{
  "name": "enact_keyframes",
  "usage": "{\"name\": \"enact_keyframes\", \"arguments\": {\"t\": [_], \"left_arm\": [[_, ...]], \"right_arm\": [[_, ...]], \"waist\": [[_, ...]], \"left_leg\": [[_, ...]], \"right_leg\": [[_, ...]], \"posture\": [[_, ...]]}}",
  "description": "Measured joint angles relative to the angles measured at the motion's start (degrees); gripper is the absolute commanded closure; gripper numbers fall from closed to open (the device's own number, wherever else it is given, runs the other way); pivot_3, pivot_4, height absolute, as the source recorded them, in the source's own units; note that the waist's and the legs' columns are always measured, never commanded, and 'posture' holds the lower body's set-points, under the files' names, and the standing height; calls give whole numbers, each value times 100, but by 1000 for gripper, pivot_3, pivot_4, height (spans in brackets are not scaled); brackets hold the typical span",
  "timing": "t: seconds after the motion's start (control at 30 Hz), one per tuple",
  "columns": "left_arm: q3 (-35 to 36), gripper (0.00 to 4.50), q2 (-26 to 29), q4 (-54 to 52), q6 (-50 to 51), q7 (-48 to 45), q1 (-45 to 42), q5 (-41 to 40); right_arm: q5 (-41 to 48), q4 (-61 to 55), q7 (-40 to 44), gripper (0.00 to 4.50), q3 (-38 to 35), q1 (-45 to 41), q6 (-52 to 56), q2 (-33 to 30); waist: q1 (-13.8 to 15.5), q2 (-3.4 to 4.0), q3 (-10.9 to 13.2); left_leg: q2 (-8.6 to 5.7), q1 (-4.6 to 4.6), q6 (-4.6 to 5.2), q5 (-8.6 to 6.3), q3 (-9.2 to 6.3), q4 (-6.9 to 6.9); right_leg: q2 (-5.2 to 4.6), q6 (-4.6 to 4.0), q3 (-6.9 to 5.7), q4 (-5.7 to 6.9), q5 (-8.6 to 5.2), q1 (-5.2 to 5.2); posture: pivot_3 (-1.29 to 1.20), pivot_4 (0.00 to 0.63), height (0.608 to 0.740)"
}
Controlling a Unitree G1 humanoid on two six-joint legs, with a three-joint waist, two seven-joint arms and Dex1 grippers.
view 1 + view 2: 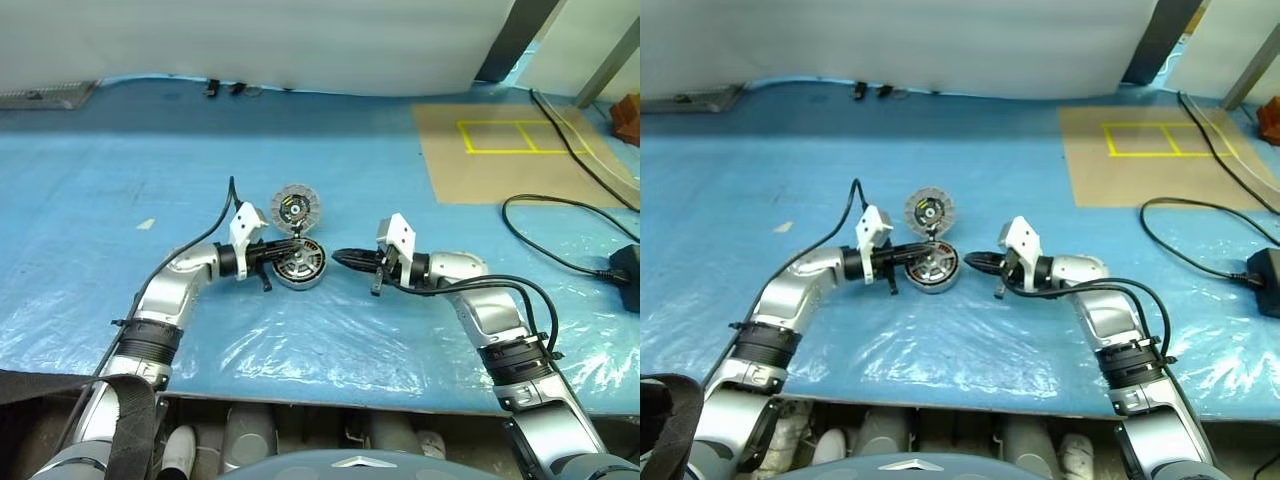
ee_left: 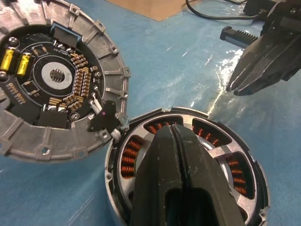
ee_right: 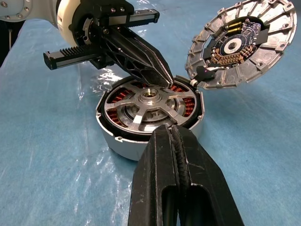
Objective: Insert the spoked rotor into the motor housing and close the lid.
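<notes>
Spoked rotor [image 3: 149,107] sits inside the motor housing [image 1: 299,264] at frame centre, lid [image 1: 296,209] hinged open just above. Left gripper [image 3: 162,80], fingers pressed together, rests over the rotor's rim; right gripper [image 1: 338,258], also closed, hovers just right.

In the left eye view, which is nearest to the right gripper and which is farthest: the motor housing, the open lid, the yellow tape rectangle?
1. The motor housing, just to the left of the right gripper, with the spoked rotor seated inside.
2. The open lid, behind the housing, standing up on its hinge.
3. The yellow tape rectangle, far back right on the brown board.
</notes>
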Motion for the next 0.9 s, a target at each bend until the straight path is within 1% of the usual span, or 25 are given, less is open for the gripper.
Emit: {"name": "enact_keyframes", "arguments": {"t": [0.13, 0.27, 0.4, 0.53, 0.7, 0.9], "left_arm": [[-97, 4461, 57, -14, 30, -117, -3, 13], [-379, 4461, 284, -170, -103, -265, -46, 268], [-540, 4461, 312, -234, -208, -275, -88, 449], [-554, 4461, 312, -230, -214, -248, -119, 488], [-277, 4461, 36, -72, -75, -127, -119, 180], [265, 4461, 53, -125, -72, -99, -55, -261]], "right_arm": [[-14, 32, 1, 4500, 7, -3, -4, 2], [-33, 56, 2, 4500, 8, -59, -12, 8], [-46, 56, -1, 4500, 43, -115, -17, 35], [-48, 57, -6, 4500, 54, -115, -17, 44], [-50, 57, -19, 4500, 53, -115, -23, 56], [-38, 66, -28, 4500, 42, -114, -34, 113]], "waist": [[-42, 0, 0], [-72, 0, 0], [-68, 1, -1], [-68, 2, -1], [-71, 2, -1], [-93, 1, -1]], "left_leg": [[0, 0, 0, 0, 0, 0], [-1, 3, 0, 0, 0, 0], [-1, 8, 0, 0, 0, 0], [-2, 9, 1, 0, 0, 1], [-3, 4, 2, 1, 0, 4], [-1, -4, 2, 1, 0, -2]], "right_leg": [[0, 0, 0, 0, 0, 0], [0, 0, 0, 1, 0, 2], [-2, 0, 0, 0, 0, 12], [-3, 0, 0, 0, 0, 14], [-3, 0, 0, 2, 0, 12], [1, 0, -1, 0, 0, -2]], "posture": [[0, 150, 740], [0, 150, 740], [0, 150, 740], [0, 150, 740], [0, 150, 740], [0, 150, 740]]}}
